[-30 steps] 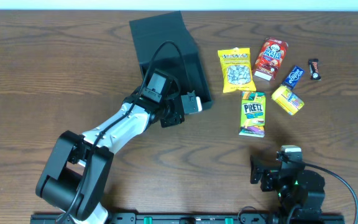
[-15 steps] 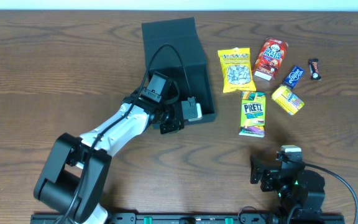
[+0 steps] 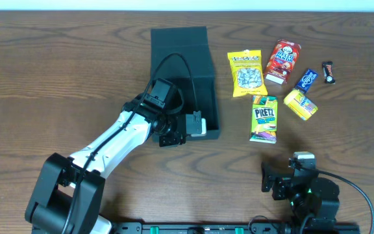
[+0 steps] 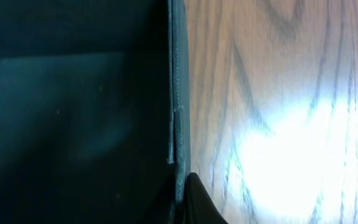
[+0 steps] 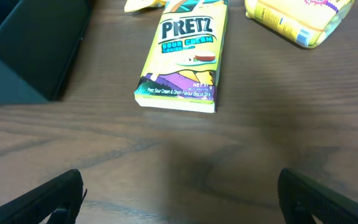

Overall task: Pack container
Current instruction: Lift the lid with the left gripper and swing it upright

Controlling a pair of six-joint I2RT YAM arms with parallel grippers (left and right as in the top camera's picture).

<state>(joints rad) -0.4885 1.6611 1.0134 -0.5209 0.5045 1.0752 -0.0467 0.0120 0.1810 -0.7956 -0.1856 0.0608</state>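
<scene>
Left claw (image 3: 190,125) is clenched on the near right wall of the container (image 3: 180,42), with the thin cardboard edge pinched between its fingers. The rest of the black box stretches away beyond it on the counter (image 3: 57,78). Right claw (image 5: 179,186) is spread wide, holding nothing. Pretz box (image 5: 182,56) lies flat just ahead of it, and the container's corner sits off to its left.

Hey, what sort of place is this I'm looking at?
Likely a robotics lab bench: two robot arms at a wooden table, with a black box and loose snack packets laid out.
</scene>
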